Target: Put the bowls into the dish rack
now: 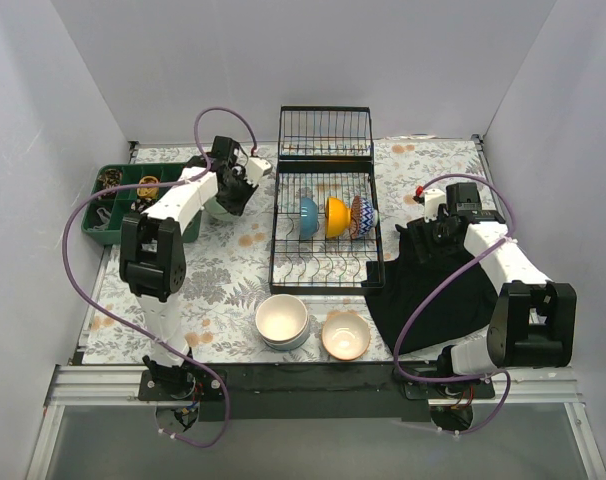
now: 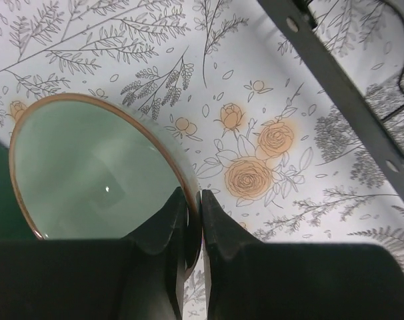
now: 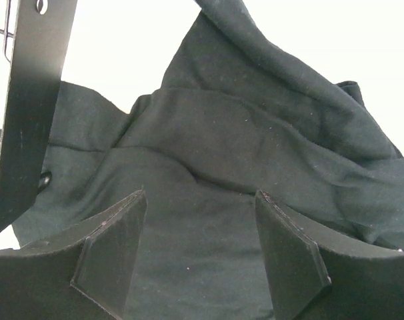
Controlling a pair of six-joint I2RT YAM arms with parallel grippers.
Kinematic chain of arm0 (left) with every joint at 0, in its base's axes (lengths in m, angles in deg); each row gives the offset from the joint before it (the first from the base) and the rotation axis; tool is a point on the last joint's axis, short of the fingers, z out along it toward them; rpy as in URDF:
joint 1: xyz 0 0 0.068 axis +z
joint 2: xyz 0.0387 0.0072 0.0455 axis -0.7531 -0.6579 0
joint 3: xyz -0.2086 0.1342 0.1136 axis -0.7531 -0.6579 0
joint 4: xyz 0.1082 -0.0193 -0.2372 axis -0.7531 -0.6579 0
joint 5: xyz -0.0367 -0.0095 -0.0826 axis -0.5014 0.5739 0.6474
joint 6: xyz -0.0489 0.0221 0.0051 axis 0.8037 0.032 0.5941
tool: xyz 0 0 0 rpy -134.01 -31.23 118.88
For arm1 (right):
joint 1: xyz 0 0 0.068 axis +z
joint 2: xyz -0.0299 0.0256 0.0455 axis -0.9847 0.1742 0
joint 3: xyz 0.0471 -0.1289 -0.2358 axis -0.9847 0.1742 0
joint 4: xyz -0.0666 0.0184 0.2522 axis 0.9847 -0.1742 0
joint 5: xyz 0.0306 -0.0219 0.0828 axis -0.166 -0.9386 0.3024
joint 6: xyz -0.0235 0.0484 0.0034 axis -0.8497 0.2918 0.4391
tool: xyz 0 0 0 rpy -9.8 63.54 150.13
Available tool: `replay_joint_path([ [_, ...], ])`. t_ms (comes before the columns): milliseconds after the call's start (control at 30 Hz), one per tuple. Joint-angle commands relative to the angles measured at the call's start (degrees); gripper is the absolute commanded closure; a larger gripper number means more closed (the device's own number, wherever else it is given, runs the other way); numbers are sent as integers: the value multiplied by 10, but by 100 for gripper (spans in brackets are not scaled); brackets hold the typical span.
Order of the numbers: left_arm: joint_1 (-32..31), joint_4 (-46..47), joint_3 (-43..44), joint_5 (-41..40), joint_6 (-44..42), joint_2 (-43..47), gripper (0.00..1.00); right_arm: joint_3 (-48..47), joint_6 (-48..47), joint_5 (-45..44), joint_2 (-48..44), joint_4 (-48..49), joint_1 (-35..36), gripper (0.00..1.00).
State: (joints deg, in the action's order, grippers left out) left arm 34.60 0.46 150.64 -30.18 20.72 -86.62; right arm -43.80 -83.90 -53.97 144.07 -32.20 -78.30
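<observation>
The black wire dish rack (image 1: 323, 262) stands mid-table with a blue bowl (image 1: 308, 216), an orange-yellow bowl (image 1: 336, 216) and a blue-and-white patterned bowl (image 1: 361, 217) on edge in its slots. My left gripper (image 1: 233, 196) is shut on the rim of a pale green bowl (image 1: 218, 211) left of the rack. In the left wrist view the fingers (image 2: 194, 195) pinch that bowl's rim (image 2: 89, 167). My right gripper (image 1: 435, 232) is open and empty over a black cloth (image 1: 433, 285), as the right wrist view (image 3: 202, 200) shows. A cream-white bowl stack (image 1: 282, 319) and a tan bowl (image 1: 345, 336) sit near the front edge.
A green compartment tray (image 1: 111, 215) with small items stands at the far left, close to the left arm. The rack's frame shows in the left wrist view (image 2: 342, 87) and in the right wrist view (image 3: 35, 100). The black cloth (image 3: 242, 133) covers the table right of the rack.
</observation>
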Motion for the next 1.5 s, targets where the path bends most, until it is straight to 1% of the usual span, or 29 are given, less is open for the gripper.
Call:
replay_joint_path([
  [0,-2,-13,91,45,44,42,100,3,-1,-4,-18,11,3,26],
  [67,-1,17,104,110,79,63,100,3,0,-5,-18,10,3,26],
  [100,-1,28,104,135,110,69,100,2,0,-7,-16,10,3,26],
  [133,-1,41,101,200,130,81,100,1,0,-8,-16,10,3,26],
  [167,-1,74,93,226,155,87,100,-2,0,-9,-14,10,3,26],
  [200,-1,93,62,253,203,96,100,-3,0,-10,-13,9,3,26],
  [233,-1,117,40,285,226,114,100,-4,0,-13,-13,9,3,26],
  [267,0,181,16,334,258,127,100,-8,0,-13,-13,10,3,26],
  [300,5,221,-19,369,289,139,100,-10,0,-15,-13,8,3,26],
  [333,9,264,-83,398,356,152,100,-10,-1,-16,-14,7,3,26],
  [367,11,339,-114,430,383,172,100,-9,-2,-17,-15,8,3,26],
  [400,11,363,-135,436,406,177,100,-10,-2,-19,-18,8,3,26],
  [433,12,384,-165,444,449,180,100,-8,-2,-21,-19,6,3,26],
  [500,12,430,-182,477,475,178,100,-3,-2,-20,-25,6,3,26],
  [533,13,451,-193,494,506,178,100,0,-2,-21,-27,4,3,26],
  [567,13,516,-216,506,531,179,100,3,-2,-21,-28,3,3,26],
  [600,14,546,-229,517,552,180,100,7,-2,-22,-32,3,3,26],
  [667,14,592,-240,517,600,171,100,11,-2,-22,-34,0,3,26],
  [867,16,667,-260,514,664,139,100,10,-2,-25,-37,-5,2,26],
  [933,21,691,-276,513,700,129,100,8,-2,-27,-38,-7,2,26],
  [967,24,721,-283,513,718,125,100,8,-3,-28,-37,-7,3,26],
  [1000,29,742,-294,513,753,123,100,8,-3,-28,-36,-9,3,26],
  [1100,37,787,-326,506,795,111,100,7,-3,-31,-36,-13,2,26],
  [1133,39,803,-345,506,824,108,100,6,-3,-32,-35,-13,2,26],
  [1333,48,896,-395,500,891,87,100,-1,-3,-32,-26,-19,3,26],
  [1367,49,923,-405,499,913,81,100,-2,-3,-32,-24,-20,2,26],
  [1467,53,954,-411,497,943,58,100,-9,-3,-32,-15,-22,3,26],
])
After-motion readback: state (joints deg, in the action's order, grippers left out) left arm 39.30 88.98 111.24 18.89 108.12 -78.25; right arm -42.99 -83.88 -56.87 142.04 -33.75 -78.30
